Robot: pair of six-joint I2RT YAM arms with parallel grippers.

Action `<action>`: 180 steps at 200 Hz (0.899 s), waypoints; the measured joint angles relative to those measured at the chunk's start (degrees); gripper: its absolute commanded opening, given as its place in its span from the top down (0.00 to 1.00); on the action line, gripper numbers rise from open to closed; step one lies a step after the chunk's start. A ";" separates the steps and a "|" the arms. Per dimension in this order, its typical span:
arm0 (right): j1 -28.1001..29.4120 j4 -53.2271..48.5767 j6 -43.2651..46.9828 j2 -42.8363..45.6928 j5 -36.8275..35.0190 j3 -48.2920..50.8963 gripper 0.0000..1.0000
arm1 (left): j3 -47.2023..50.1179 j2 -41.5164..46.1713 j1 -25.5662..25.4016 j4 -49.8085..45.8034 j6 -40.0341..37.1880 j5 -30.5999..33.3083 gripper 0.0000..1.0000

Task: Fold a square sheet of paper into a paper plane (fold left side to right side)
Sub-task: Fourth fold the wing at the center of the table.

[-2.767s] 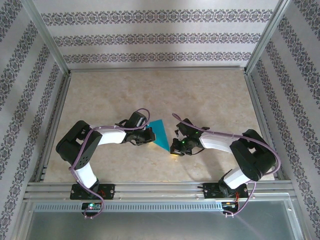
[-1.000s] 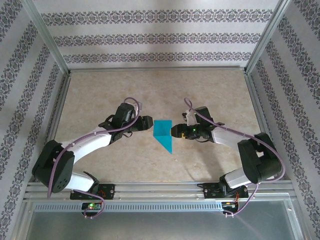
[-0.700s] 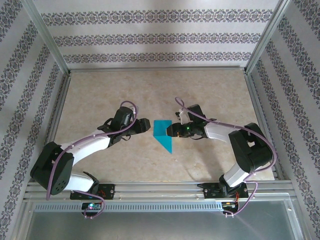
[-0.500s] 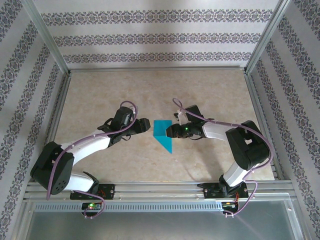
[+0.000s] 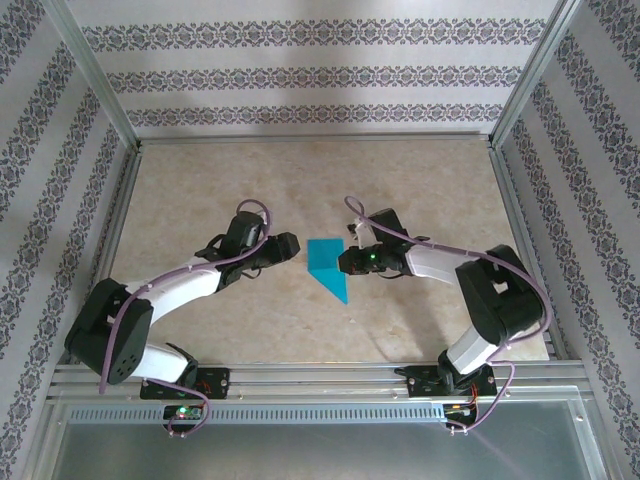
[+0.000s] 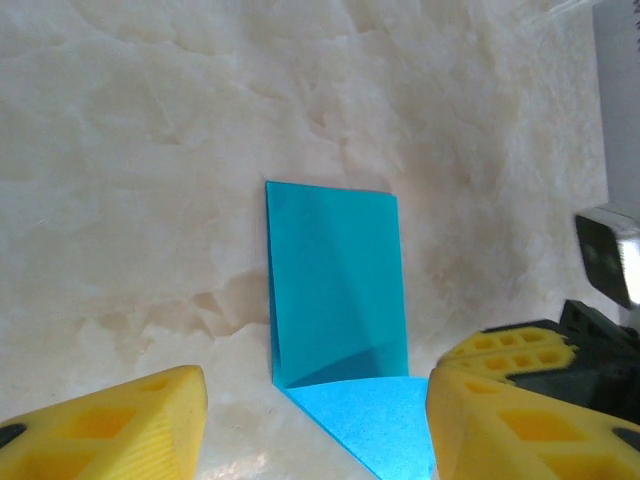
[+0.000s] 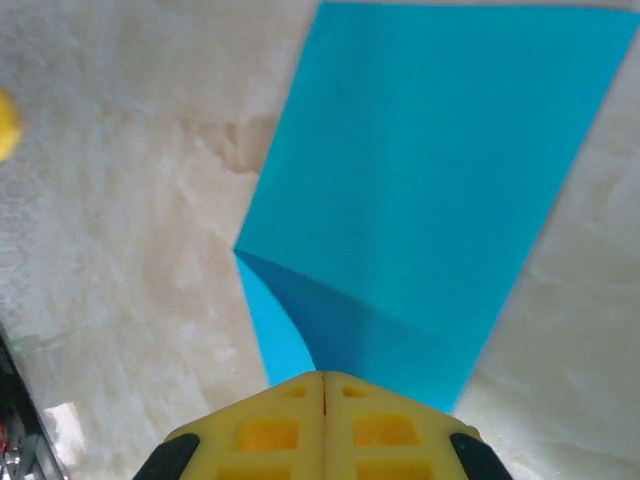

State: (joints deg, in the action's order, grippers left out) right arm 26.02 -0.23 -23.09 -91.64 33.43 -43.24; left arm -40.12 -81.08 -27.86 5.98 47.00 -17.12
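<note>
The right gripper (image 5: 344, 262), open a second ago, has closed its jaws on the right edge of the square sheet of paper (image 5: 324, 260). The left gripper (image 5: 290, 245) has backed off leftward, and its arm has stretched out.

folded teal-blue paper sheet (image 6: 335, 290), matt, smooth; cream marble-patterned counter (image 6: 150, 150), faintly glossy; yellow moulded plastic fingers (image 7: 265, 435), matt.

A folded teal-blue sheet of paper (image 7: 430, 170) is seen lying on a pale marbled table (image 7: 120, 250). The right gripper (image 7: 323, 378) is met at the sheet's near edge, its yellow fingers (image 7: 300, 400) pressed together with no gap left between them. At that edge of the sheet a darker triangular shadow is shown, and at the sheet's near-left corner a lighter blue layer is exposed. Whether paper is pinched cannot be told
</note>
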 measured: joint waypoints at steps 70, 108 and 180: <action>-1.55 0.04 0.42 6.56 -0.15 2.58 1.00 | -3.63 -12.39 0.24 8.15 5.62 -8.96 0.44; -2.21 0.04 0.39 7.58 -0.13 3.19 1.00 | -7.82 -19.08 0.24 12.00 7.23 -12.66 0.49; -2.47 0.33 0.35 8.39 -0.11 3.58 1.00 | -11.93 -26.21 0.24 13.07 8.33 -15.19 0.67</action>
State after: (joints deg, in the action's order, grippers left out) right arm 23.55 0.10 -22.74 -83.24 33.32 -39.66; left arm -52.05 -107.28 -27.62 19.05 55.33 -32.32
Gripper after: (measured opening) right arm 0.060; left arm 0.388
